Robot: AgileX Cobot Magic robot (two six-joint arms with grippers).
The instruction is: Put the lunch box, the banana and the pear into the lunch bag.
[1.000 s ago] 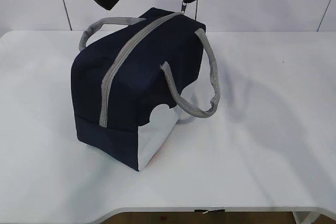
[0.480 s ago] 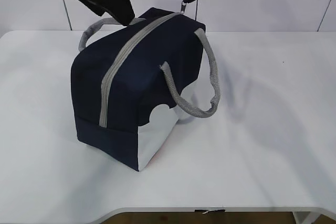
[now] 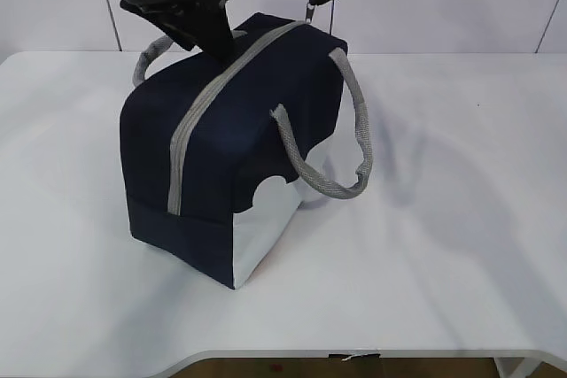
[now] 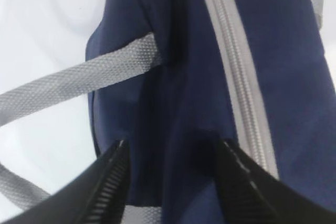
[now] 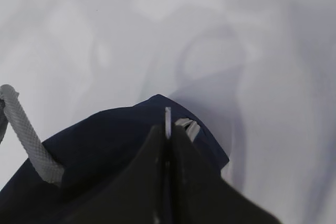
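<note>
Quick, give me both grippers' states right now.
Left gripper: open, jaws astride the top of the lunch bag beside its zipper, gripping nothing yet.
Right gripper: shut on the metal zipper pull.

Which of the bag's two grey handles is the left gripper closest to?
The far handle, beside the left gripper; the near handle hangs down the bag's front side.

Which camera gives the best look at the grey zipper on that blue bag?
The exterior view: the zipper runs in full along the lunch bag. The left wrist view shows a close, blurry stretch; the right wrist view only its far end.
</note>
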